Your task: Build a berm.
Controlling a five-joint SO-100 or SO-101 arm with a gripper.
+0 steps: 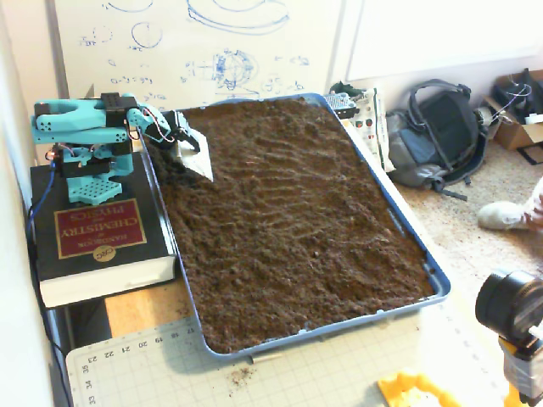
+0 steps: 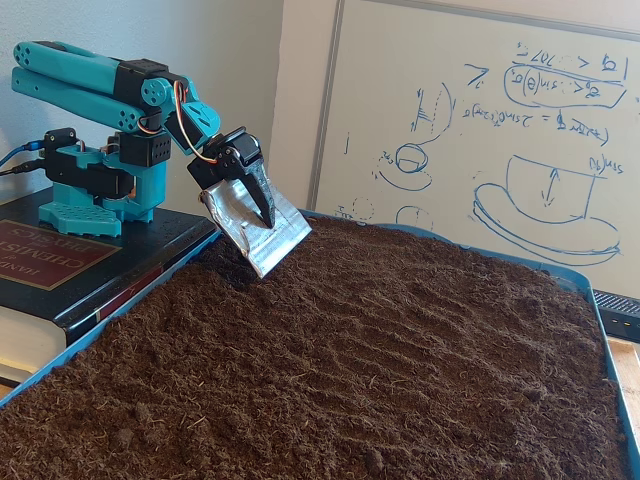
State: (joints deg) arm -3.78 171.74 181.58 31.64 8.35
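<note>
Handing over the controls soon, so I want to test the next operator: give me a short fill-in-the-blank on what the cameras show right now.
1. The soil fills a shallow tray whose rim is ____ in colour.
2. The arm's base stands on a thick ____.
3. The claw holds a shiny ____ sheet as a blade.
4. On the wall behind the tray hangs a ____ with blue sketches.

Missing words: blue; book; metal; whiteboard

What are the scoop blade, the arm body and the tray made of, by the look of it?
Scoop blade: likely thin sheet metal or foil-covered, silvery, crinkled and reflective. Arm: probably 3D-printed plastic, matte teal, with black parts. Tray: looks like moulded blue plastic, smooth rounded rim. Soil: loose, dark, crumbly.
</note>
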